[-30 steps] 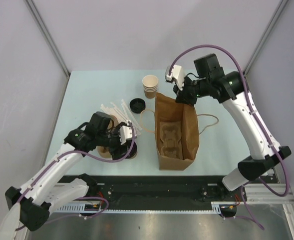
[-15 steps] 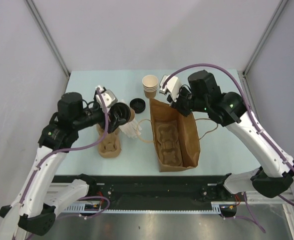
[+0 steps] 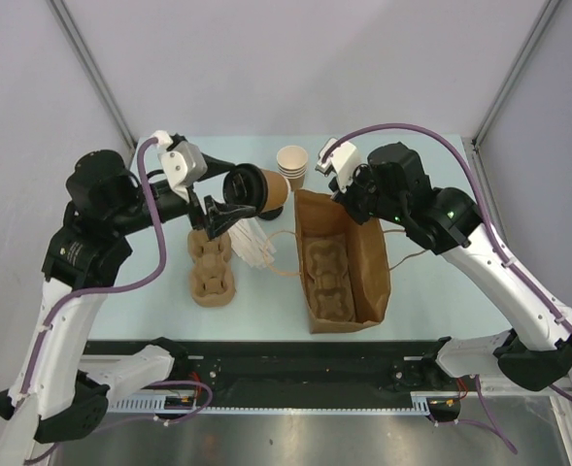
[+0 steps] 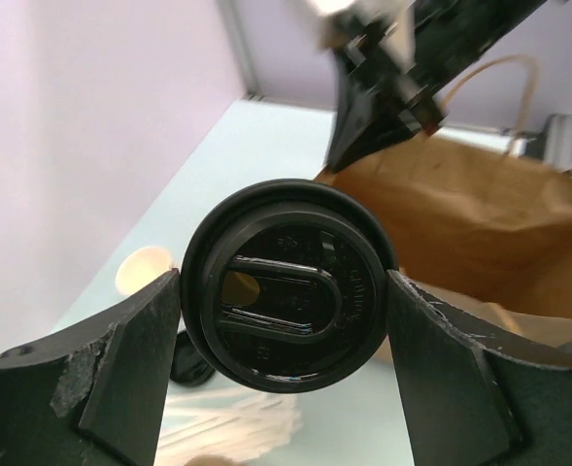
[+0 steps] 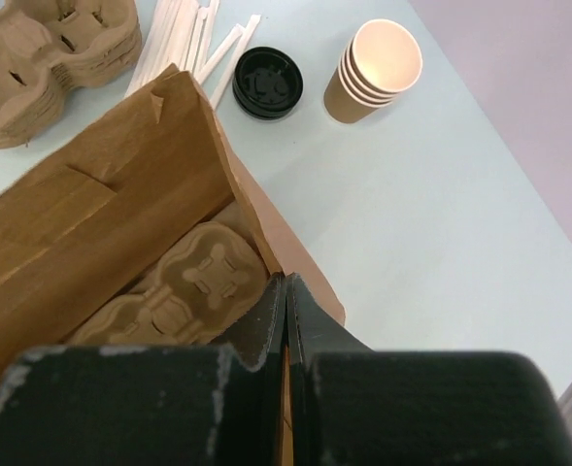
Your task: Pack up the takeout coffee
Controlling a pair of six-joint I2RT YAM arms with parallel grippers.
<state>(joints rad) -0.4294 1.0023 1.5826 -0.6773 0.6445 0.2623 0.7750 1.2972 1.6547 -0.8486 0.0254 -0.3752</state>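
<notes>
Brown paper first: the bag (image 3: pixel 368 262) stands open on the tabletop in front of the right arm's base. A pulp tray (image 3: pixel 329 272) lies on its floor, and every socket I can see in the tray is empty. So the bag is prepared but no coffee is in it yet.

Left of the bag, a stack of spare trays (image 3: pixel 212 272) sits on the tabletop. A fan of white sticks (image 3: pixel 253 243) lies between that stack and the bag.

Further back, the right tool (image 5: pixel 286 301) is pinched fully together on the bag's far rim, which seems to hold the mouth open.

Left of that rim, clear of the tabletop, the left tool (image 4: pixel 284 291) has its fingers spread wide, one on either side of the cup (image 3: pixel 271 192). They grip it at the black lid end. The cup lies on its side in the air, base toward the bag, outside the bag and above the sticks.

Beyond the bag's far left corner stand a stack of empty cups (image 3: pixel 292 167) and, just beside it, a loose lid (image 5: pixel 267 83).

By my reading the task is at its middle. The cup is lifted and nearly at the bag. It has yet to be brought over the mouth, turned upright, lowered into a socket and let go. No other lidded cup is in view.
</notes>
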